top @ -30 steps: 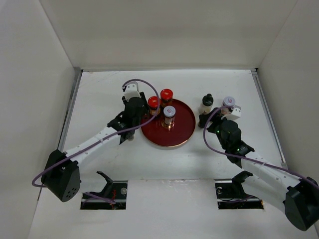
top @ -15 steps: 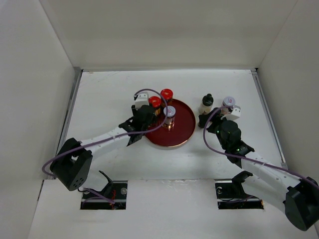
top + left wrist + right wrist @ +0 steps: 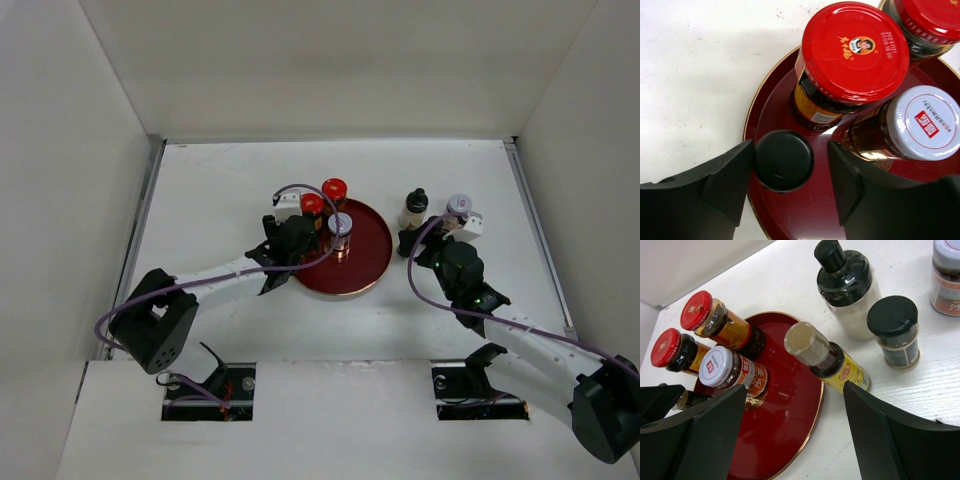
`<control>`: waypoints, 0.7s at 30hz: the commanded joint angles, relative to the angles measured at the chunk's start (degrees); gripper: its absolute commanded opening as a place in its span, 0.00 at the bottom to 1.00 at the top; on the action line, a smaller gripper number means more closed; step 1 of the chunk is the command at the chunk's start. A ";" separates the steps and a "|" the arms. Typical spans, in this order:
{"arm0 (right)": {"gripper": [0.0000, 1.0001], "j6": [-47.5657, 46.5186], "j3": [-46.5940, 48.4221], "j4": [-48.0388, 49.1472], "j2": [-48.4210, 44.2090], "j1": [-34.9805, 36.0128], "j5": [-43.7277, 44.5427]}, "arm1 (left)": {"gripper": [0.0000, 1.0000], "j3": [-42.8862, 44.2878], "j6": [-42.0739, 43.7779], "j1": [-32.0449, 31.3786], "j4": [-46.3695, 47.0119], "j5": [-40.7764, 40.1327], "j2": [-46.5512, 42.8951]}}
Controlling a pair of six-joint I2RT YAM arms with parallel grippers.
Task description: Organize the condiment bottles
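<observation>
A round red tray (image 3: 365, 262) holds two red-capped jars (image 3: 311, 205) (image 3: 334, 190) and a white-capped jar (image 3: 340, 226). My left gripper (image 3: 292, 240) is at the tray's left edge. In the left wrist view it (image 3: 791, 165) is open around a small black-capped bottle (image 3: 784, 160) standing on the tray (image 3: 815, 215). The cap touches the left finger; a gap shows at the right finger. My right gripper (image 3: 795, 390) is wide open, and a yellow-labelled bottle (image 3: 840, 367) stands on the table beside the tray, just ahead of its fingers.
Right of the tray stand a pale bottle with a black cap (image 3: 414, 208), a silver-capped jar (image 3: 458, 206) and a small black-capped jar (image 3: 892, 332). White walls enclose the table on three sides.
My left arm has lowered its gripper at the tray's left edge. The right arm has not moved.
</observation>
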 commanded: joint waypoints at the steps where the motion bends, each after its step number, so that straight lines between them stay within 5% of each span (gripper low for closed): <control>1: 0.85 0.28 1.95 3.53 -0.35 0.63 -0.47 | 0.63 -1.03 0.19 -0.27 2.96 -2.08 -1.41; 6: 0.85 0.20 2.04 3.53 -0.17 0.63 -0.38 | 0.79 -2.26 0.71 -0.54 3.57 -1.56 -4.39; 11: 0.85 0.28 1.95 3.53 -0.53 0.63 -0.47 | 0.84 -2.09 2.29 -1.76 2.43 -1.12 -8.78; 21: 0.85 0.11 2.04 3.44 -0.88 0.72 -0.39 | 0.70 -2.26 1.34 -1.07 -8.89 -3.49 -20.47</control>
